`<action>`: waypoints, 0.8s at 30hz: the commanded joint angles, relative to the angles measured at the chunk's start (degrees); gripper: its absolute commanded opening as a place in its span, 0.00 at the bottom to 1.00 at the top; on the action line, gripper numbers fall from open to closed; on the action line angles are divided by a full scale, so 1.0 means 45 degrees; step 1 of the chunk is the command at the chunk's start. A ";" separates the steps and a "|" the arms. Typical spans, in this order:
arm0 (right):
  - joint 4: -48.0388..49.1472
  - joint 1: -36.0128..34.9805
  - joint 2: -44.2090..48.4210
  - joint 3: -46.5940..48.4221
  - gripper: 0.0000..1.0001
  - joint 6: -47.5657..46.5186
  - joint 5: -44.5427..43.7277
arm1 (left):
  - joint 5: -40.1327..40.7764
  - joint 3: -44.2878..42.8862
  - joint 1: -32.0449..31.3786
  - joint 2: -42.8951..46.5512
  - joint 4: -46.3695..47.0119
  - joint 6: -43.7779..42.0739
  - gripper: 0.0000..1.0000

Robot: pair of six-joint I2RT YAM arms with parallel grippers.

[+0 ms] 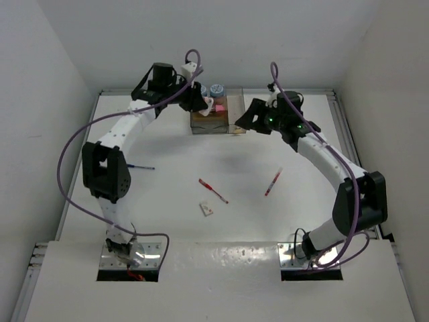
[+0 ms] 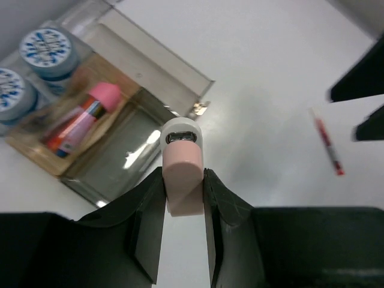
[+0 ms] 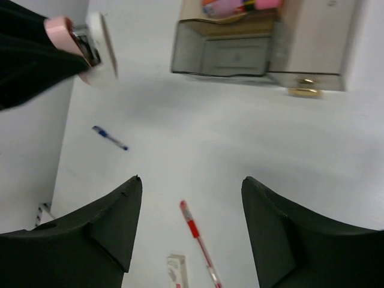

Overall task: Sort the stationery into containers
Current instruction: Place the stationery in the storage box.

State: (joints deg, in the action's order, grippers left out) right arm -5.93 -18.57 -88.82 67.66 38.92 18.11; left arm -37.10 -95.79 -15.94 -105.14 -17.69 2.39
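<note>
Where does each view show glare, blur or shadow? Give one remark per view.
Top view: glare on the base plates, faint shadow on the table. Left wrist: the pink piece in the left gripper is sharp; glare streaks the organiser floor. Right wrist: soft throughout; the right gripper frames a blurry red pen.

Clear-walled organiser [image 1: 216, 124] with tan-brown compartments, at the far side of the tabletop [image 1: 174, 147]. Holds a pink chunky piece [image 2: 99, 102], lying slantwise in the wide section. Two blue-grey patterned rolls [image 2: 47, 48] side by side at its far edge, flat faces up; inside the wall or just behind, hard to tell. Pink-and-white mini stapler pinched in the left gripper [image 2: 182, 177], in the air by the organiser. Loose on the tabletop, well apart: red pen [image 1: 213, 190], second red pen [image 1: 273, 182], blue pen [image 1: 139, 166]; small eraser [image 1: 206, 209] near the first.
</note>
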 commanded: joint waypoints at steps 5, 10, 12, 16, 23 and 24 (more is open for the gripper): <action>-0.0478 0.1449 0.1201 -0.0932 0.64 -0.0855 0.0546 | 0.1991 -0.4705 0.0048 -0.3289 -0.4894 -0.5974 0.14; -0.0537 0.1880 0.1358 -0.1284 0.63 -0.0894 0.0624 | 0.3536 -0.6252 -0.0519 -0.4232 -0.5854 -0.7932 0.15; -0.0537 0.1938 0.1358 -0.1402 0.63 -0.0875 0.0663 | 0.3887 -0.6175 -0.0675 -0.4271 -0.5737 -0.8655 0.15; -0.0576 0.1939 0.1241 -0.1480 0.62 -0.0816 0.0819 | 0.3616 -0.6058 -0.0773 -0.4466 -0.5853 -1.0099 0.16; -0.0556 0.1939 0.1085 -0.1461 0.62 -0.0718 0.0878 | 0.4084 -0.5901 -0.0968 -0.4818 -0.5854 -1.2793 0.17; -0.0576 0.1939 0.1065 -0.1442 0.62 -0.0718 0.0898 | 0.4123 -0.5901 -0.0949 -0.4915 -0.5834 -1.2913 0.17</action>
State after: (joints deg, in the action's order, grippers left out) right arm -9.61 -9.89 -84.71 61.19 35.97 21.23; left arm -19.18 -120.38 -19.97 -126.17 -44.60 -48.95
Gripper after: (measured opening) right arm 0.622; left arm 0.344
